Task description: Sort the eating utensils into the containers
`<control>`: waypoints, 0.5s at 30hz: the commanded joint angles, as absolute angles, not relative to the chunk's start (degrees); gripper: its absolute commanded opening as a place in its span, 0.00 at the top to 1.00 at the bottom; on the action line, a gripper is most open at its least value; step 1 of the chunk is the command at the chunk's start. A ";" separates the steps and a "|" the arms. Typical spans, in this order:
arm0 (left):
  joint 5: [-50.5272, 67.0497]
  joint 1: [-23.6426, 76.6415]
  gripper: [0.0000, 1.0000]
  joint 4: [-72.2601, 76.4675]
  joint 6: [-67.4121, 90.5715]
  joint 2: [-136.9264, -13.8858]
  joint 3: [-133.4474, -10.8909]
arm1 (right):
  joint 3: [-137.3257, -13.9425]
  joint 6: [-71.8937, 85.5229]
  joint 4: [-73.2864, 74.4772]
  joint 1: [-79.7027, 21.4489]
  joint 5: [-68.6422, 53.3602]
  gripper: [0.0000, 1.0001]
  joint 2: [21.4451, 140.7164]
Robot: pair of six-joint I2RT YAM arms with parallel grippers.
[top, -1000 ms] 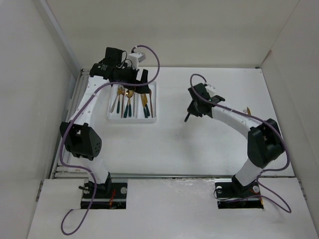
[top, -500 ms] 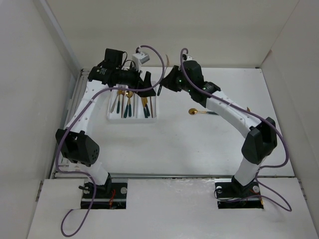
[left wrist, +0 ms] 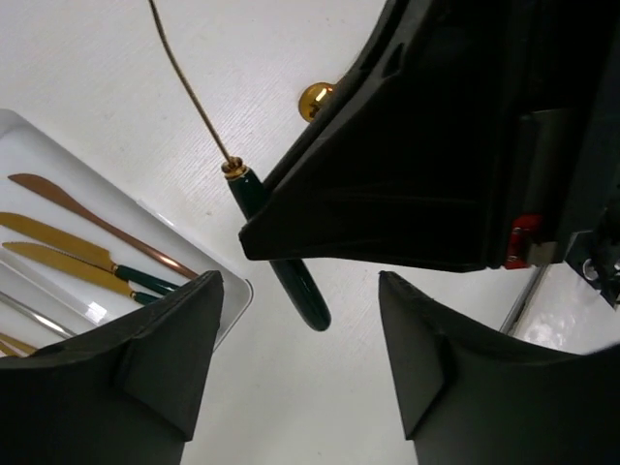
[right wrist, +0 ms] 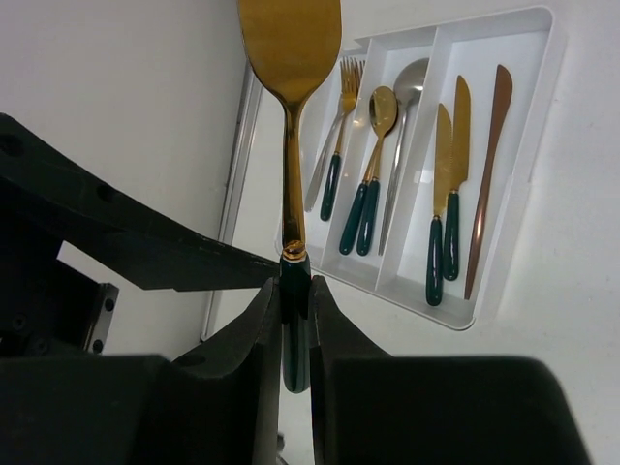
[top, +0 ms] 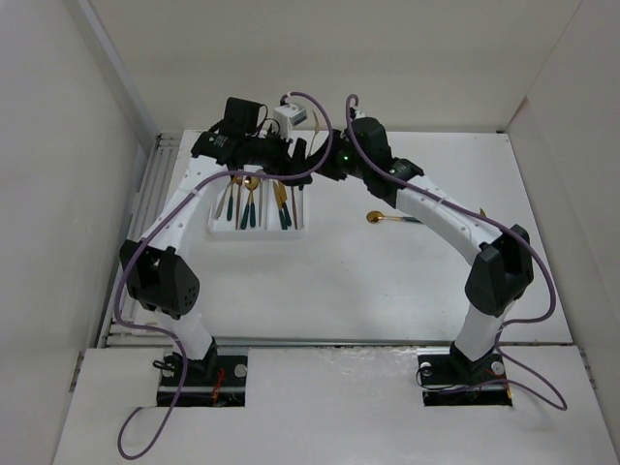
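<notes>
My right gripper (right wrist: 294, 286) is shut on the dark green handle of a gold spoon (right wrist: 291, 39), held upright in the air just off the tray's far right corner. The white three-compartment tray (top: 257, 233) holds forks (right wrist: 339, 126), spoons (right wrist: 373, 165) and knives (right wrist: 450, 174). My left gripper (left wrist: 298, 283) is open, and the held spoon's handle end (left wrist: 295, 286) hangs between its fingers without touching them. In the top view the left gripper (top: 294, 157) and the right gripper (top: 325, 167) nearly meet. Another gold spoon (top: 383, 218) lies on the table right of the tray.
White walls enclose the table on the left, back and right. A metal rail (top: 160, 194) runs along the table's left edge beside the tray. The left arm's purple cable (top: 315, 126) loops above both grippers. The right arm's forearm (top: 436, 208) spans the table's right half.
The right arm swung from mid-table to the tray's far right corner with the spoon. The left gripper moved right to meet it, and its jaws have narrowed.
</notes>
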State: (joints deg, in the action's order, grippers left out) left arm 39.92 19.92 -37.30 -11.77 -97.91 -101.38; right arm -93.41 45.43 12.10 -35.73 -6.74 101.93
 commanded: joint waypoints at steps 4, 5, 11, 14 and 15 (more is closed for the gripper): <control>39.38 19.69 0.42 -34.19 -11.07 -97.56 -100.29 | -95.89 47.63 8.70 -36.30 -7.73 1.00 99.85; 39.38 19.69 0.42 -33.67 -10.55 -97.56 -99.76 | -95.89 48.25 8.70 -36.30 -7.73 1.00 99.84; 39.99 19.69 0.65 -33.13 -9.84 -98.09 -99.23 | -97.03 49.39 8.70 -36.30 -9.67 1.00 100.46; 40.61 19.69 0.75 -33.13 -9.84 -98.09 -99.23 | -97.73 49.39 8.70 -36.30 -9.67 1.00 100.46; 40.61 19.69 0.83 -33.13 -9.84 -98.09 -99.23 | -97.73 49.39 8.70 -36.30 -10.28 1.00 100.98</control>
State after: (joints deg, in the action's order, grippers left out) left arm 39.53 19.77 -34.98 -9.76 -98.54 -99.59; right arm -94.00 48.34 12.05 -35.73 -8.45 101.93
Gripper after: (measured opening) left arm 0.201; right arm 0.156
